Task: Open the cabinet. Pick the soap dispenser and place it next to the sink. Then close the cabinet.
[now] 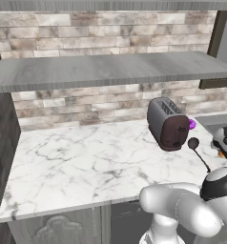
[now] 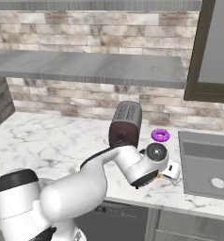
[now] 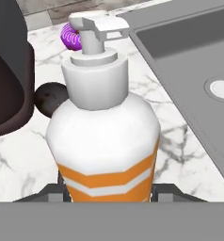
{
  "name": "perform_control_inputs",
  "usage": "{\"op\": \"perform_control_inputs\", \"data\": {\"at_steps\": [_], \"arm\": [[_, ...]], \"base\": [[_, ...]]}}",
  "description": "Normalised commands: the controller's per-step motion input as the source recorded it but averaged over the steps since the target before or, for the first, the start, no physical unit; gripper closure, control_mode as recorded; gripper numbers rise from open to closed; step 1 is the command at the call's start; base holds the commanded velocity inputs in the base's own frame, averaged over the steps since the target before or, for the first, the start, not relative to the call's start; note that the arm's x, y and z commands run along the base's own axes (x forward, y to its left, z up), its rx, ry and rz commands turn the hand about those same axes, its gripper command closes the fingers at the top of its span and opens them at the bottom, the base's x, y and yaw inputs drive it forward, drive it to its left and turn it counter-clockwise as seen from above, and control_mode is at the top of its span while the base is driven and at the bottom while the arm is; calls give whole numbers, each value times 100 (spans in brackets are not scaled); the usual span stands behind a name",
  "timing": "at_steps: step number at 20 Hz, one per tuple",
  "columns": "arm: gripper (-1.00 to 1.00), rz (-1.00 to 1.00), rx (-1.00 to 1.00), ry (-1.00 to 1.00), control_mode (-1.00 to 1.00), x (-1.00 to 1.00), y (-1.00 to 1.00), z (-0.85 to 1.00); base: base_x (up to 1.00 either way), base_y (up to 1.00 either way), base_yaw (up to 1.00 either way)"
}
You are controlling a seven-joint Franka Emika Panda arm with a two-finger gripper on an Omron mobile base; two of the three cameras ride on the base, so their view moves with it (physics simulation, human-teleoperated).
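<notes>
The dispenser is pinched low on its orange band by the gripper, so the pump top is left free. It is held upright over the marble counter, just beside the sink, between the sink and the toaster, where it is probably to be set down. The cabinet is left open.

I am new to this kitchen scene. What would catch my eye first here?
The orange and white soap bottle, held in the shut gripper above the marble counter. Beside it stands the dark toaster, with a purple ring between toaster and grey sink.
</notes>
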Motion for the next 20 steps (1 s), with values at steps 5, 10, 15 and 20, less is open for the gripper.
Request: {"op": "perform_control_inputs", "data": {"at_steps": [5, 10, 15, 20], "arm": [[100, 0, 0, -4, -100, 0, 0, -1], [100, 0, 0, 0, -100, 0, 0, -10], [100, 0, 0, 0, -100, 0, 0, -21], [100, 0, 0, 0, -100, 0, 0, -15]], "base": [[0, 0, 0], [0, 0, 0], [0, 0, 0], [0, 0, 0]]}}
